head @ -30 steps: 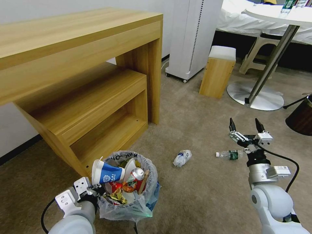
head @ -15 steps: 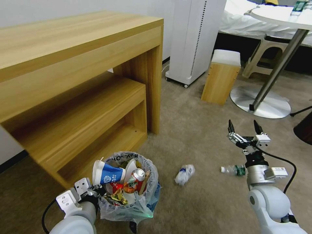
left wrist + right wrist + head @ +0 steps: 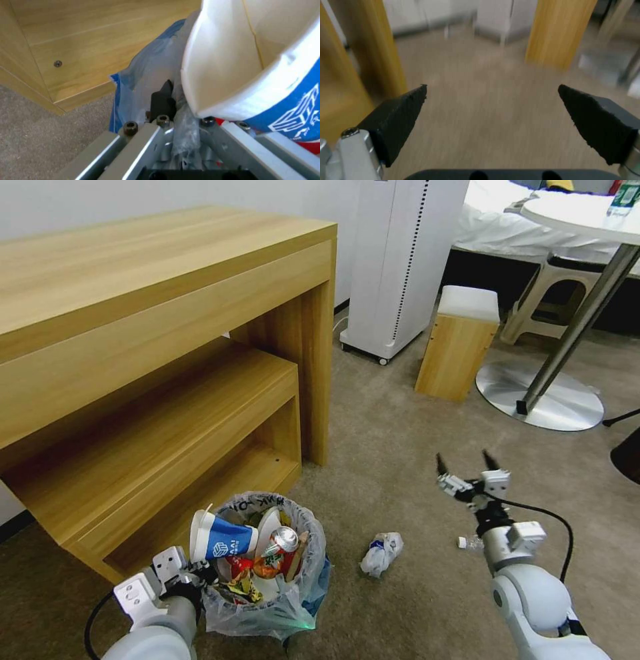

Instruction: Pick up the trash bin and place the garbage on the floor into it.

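The trash bin (image 3: 293, 597), lined with a crinkly plastic bag, is heaped with garbage, including a blue-white paper cup (image 3: 223, 540) and a crushed can (image 3: 283, 540). My left gripper (image 3: 200, 575) is shut on the bin's near rim. In the left wrist view the bag (image 3: 150, 70) is pinched at that gripper (image 3: 180, 100), beside the cup (image 3: 240, 62). A crumpled paper (image 3: 381, 553) lies on the beige floor (image 3: 400, 447). My right gripper (image 3: 467, 468) (image 3: 491, 86) hangs open above the floor, right of the paper. A plastic bottle's cap (image 3: 461, 543) peeks out from behind the right wrist.
A wooden desk (image 3: 167, 300) with a lower shelf (image 3: 167, 413) stands just behind the bin. Farther back are a white appliance (image 3: 407, 260), a wooden stool (image 3: 460, 343) and a round table's metal base (image 3: 540, 400). A dark bin (image 3: 627, 453) sits at the right edge.
The whole view has shifted, so the camera moved. My right arm has swung left and nearer, and its wrist now covers most of the bottle. The left gripper keeps hold of the bin.
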Tool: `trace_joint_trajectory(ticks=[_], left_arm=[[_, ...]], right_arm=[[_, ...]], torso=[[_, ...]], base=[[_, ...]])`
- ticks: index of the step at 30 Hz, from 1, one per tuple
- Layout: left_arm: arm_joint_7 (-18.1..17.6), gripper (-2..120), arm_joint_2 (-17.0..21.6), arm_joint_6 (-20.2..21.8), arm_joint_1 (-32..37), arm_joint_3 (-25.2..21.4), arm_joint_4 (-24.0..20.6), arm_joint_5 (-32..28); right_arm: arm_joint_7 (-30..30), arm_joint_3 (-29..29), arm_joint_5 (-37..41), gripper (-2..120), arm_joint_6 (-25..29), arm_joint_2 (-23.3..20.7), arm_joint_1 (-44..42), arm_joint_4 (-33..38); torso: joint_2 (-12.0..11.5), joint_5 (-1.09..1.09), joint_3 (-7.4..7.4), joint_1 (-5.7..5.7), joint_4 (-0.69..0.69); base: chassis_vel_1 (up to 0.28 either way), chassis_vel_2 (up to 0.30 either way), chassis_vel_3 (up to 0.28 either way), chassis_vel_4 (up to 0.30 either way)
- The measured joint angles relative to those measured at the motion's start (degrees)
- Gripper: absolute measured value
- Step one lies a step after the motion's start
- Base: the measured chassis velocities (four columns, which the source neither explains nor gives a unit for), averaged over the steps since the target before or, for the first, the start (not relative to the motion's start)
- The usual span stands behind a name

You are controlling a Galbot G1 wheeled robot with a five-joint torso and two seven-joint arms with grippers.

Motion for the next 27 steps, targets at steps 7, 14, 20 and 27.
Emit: trace_joint_trajectory(ticks=[7,14,20,27], left_arm=[[0.02,1,-0.11,-0.01,0.46,-0.11,-0.19,0.17],[0.08,1,-0.41,-0.19,0.59,-0.09,-0.02,0.67],[0.08,1,-0.75,-0.2,0.35,0.69,0.32,1.55],[0.09,1,-0.94,-0.27,0.37,1.29,0.49,2.61]], right_arm=[[17.2,-6.56,22.13,100,-20.41,0.86,6.32,-1.25],[31.98,-8.23,43.41,100,-29.52,5.44,13.81,-6.88],[33.88,-8.6,42.69,100,-29.6,6.07,16.53,-12.47],[31.82,-10.82,39.2,100,-29.25,6.37,19.57,-22.2]], torso=[[0.0,0.02,0.0,0.0,0.0],[0.0,0.0,0.01,0.0,0.02],[0.0,-0.01,0.01,0.0,0.01],[0.0,0.01,0.01,0.0,0.0]], base=[[0.0,0.0,0.0,0.0],[0.0,0.0,0.0,0.0],[0.0,0.0,0.0,0.0],[0.0,0.0,0.0,0.0]])
